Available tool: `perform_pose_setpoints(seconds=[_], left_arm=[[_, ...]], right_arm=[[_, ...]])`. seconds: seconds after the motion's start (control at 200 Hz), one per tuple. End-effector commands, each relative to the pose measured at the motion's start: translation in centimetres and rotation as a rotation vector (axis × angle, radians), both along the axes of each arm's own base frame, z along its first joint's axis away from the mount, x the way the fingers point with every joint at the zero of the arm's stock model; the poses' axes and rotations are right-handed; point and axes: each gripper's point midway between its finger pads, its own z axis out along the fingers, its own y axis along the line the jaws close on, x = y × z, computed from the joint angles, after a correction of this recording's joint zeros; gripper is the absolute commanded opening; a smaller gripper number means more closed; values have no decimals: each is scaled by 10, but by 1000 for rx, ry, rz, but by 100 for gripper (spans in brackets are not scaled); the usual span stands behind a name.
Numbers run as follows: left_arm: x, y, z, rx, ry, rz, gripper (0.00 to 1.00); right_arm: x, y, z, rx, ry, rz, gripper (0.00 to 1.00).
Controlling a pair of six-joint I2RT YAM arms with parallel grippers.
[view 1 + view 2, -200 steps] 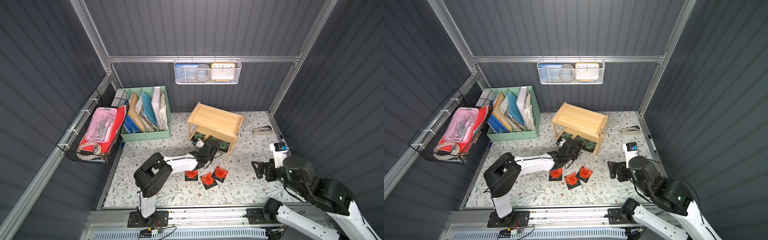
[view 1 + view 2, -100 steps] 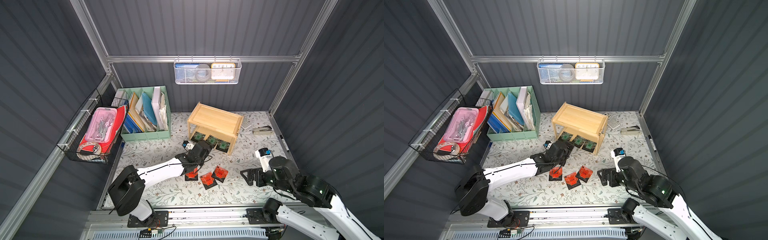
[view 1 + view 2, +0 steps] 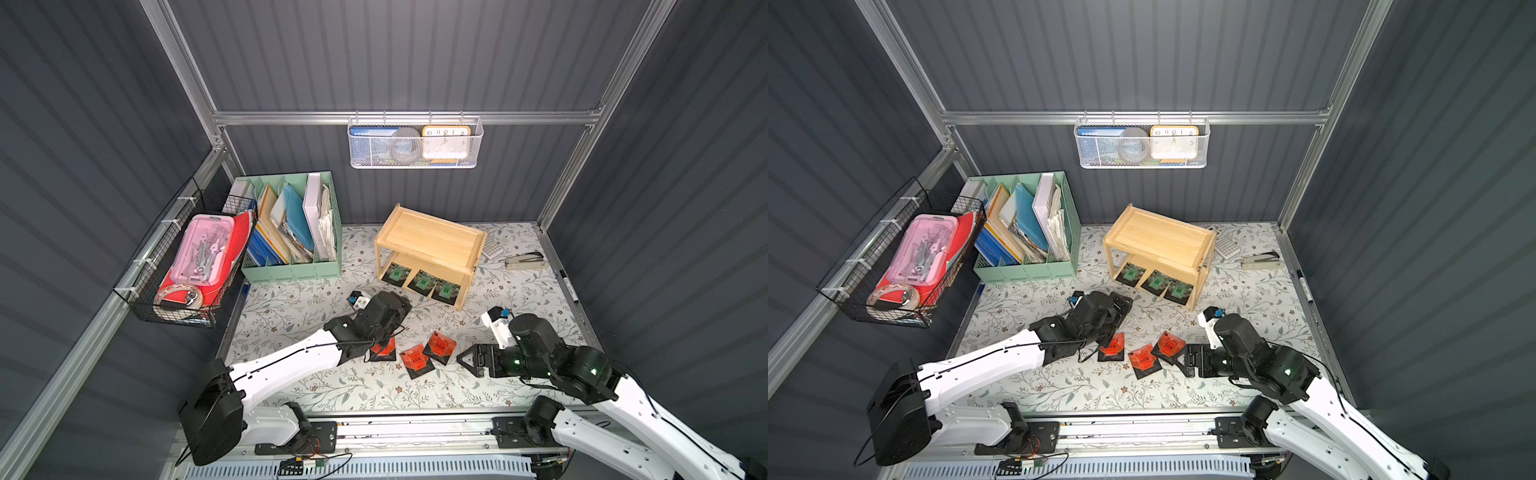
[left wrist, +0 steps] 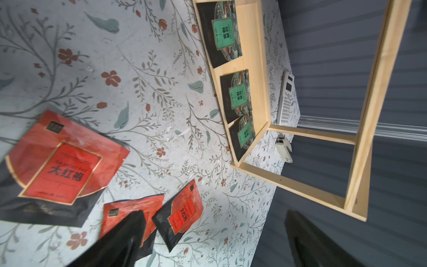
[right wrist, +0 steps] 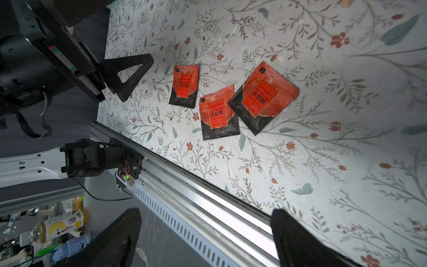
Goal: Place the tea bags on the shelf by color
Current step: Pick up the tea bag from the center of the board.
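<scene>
Since a second ago the left arm has drawn its left gripper [image 3: 400,306] back from the lower tier of the shelf [image 3: 432,239], and the right arm has swung in from the 3 o'clock edge of the floral mat [image 3: 291,307] toward the red-labelled tea bags. Taking the back wall as 12 o'clock in both top views, the shelf stands at about 1 o'clock from the mat's middle, its open front turned toward 7 o'clock. Three green-labelled tea bags [image 3: 423,282] lie in a row on its lower tier, while the top tier is bare. Three red-labelled tea bags [image 3: 415,361] lie flat on the mat at 6 o'clock from the shelf. The left arm covers part of the 9 o'clock one [image 3: 384,350], and the middle bag and the 3 o'clock one [image 3: 441,345] meet at their edges. The left gripper hangs between shelf and red row, at 12 o'clock from the covered bag. Its jaws are spread wide and hold nothing, as the left wrist view shows. The right gripper [image 3: 465,360] hovers well above the mat at 3 o'clock from the red row, just beside the nearest bag, and its jaws are likewise spread and empty. A mint-green file organizer [image 3: 291,268] stands at 9 o'clock from the shelf. A calculator [image 3: 492,249] and a stapler [image 3: 523,262] lie at its 3 o'clock side.
</scene>
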Motion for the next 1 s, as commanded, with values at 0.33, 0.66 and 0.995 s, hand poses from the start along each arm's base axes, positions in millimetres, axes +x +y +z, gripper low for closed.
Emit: perform_pose_setpoints(seconds=[0.33,0.66,0.995], left_arm=[[-34,39,-46,6,51,-28,100],[-34,58,-59,-38,42,-17,100],[-21,57,-69,-49,7,-29,100]], right_arm=[[29,69,-18,152,168,22,72],[47,110,-44,102,196,70,66],[57,122,-72,44,259,26,64]])
